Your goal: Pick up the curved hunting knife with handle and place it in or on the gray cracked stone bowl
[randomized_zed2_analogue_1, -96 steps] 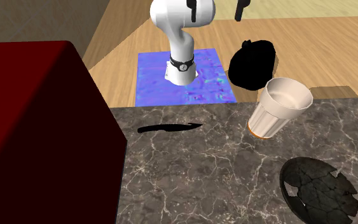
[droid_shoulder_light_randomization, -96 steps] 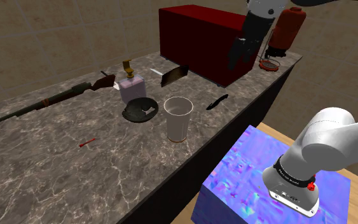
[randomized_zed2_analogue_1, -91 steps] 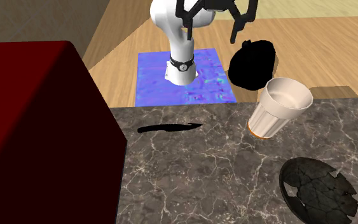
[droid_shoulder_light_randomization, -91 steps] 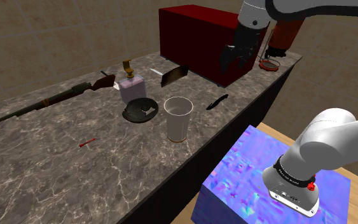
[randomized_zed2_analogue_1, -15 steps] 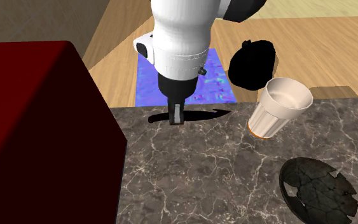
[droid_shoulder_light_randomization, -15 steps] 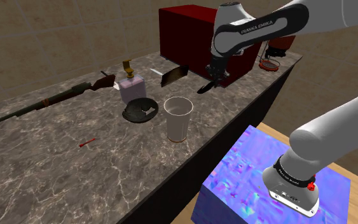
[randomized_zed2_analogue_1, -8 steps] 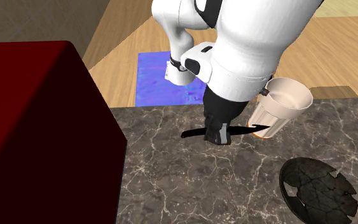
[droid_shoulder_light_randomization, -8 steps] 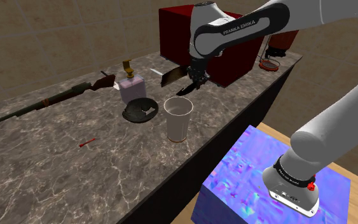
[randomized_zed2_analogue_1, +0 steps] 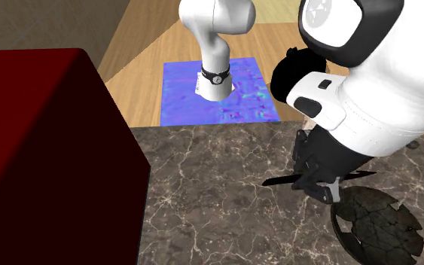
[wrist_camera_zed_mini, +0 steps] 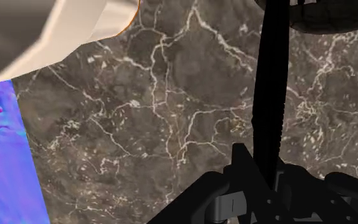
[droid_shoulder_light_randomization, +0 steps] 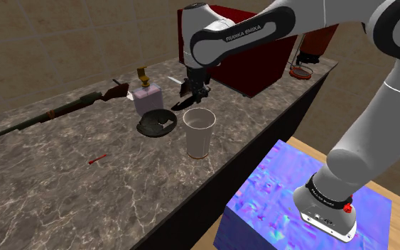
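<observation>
Stand: the blue and purple box point(droid_shoulder_light_randomization: 276, 192) is closest. The white robot arm point(droid_shoulder_light_randomization: 361, 153) stands on it and bends up and over the counter.
Counter: the dark brown marble counter point(droid_shoulder_light_randomization: 120, 185) has thin white lines all over it.
Cup: the tall off-white cup point(droid_shoulder_light_randomization: 199, 131) stands upright near the counter's front edge.
Stick: a small red stick point(droid_shoulder_light_randomization: 96, 160) lies flat, well apart from the cup, toward the shoulder view's left.
Bowl: the dark grey cracked bowl point(droid_shoulder_light_randomization: 155, 122) sits on the counter near the cup, a little behind it and toward the shoulder view's left.
Gripper: the all-black two-finger gripper point(droid_shoulder_light_randomization: 195, 92) hangs over the counter just behind the cup and points down. Its fingers point(wrist_camera_zed_mini: 241, 168) are squeezed tight on the knife.
Knife: the black curved knife point(randomized_zed2_analogue_1: 282, 181) is pinched between the fingers and lies almost level. It is up off the counter, right beside the bowl. In the wrist view it runs from the fingers out to the bowl's rim.
Bottle: a pale square bottle with a gold top point(droid_shoulder_light_randomization: 147, 98) stands just behind the bowl.
Gun: a long brown gun point(droid_shoulder_light_randomization: 56, 111) lies flat beside the bottle and stretches away to the shoulder view's left.
Box: a big dark red box point(droid_shoulder_light_randomization: 244, 53) stands at the far end of the counter, behind the gripper.
</observation>
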`<state>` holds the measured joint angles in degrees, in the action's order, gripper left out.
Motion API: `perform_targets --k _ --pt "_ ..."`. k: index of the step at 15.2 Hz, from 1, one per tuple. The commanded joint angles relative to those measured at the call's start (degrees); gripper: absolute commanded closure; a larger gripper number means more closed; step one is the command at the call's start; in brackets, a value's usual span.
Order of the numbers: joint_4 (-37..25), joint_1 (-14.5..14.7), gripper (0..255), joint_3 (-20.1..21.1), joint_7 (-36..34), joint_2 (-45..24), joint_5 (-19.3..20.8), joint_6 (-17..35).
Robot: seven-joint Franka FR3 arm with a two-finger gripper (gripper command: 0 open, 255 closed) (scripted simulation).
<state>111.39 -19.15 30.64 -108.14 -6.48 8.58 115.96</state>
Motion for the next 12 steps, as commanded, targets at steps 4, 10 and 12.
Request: perform_targets --k 4,10,12 --pt "-11.4 5.4 255 1.5 -7.8 -9.8 5.3 -4.0" --pt "-29.7 14.6 255 1.0 -14.3 -23.2 11.3 -11.0" --pt "-28.6 14.5 255 0.8 -14.6 -23.5 11.5 -9.7"
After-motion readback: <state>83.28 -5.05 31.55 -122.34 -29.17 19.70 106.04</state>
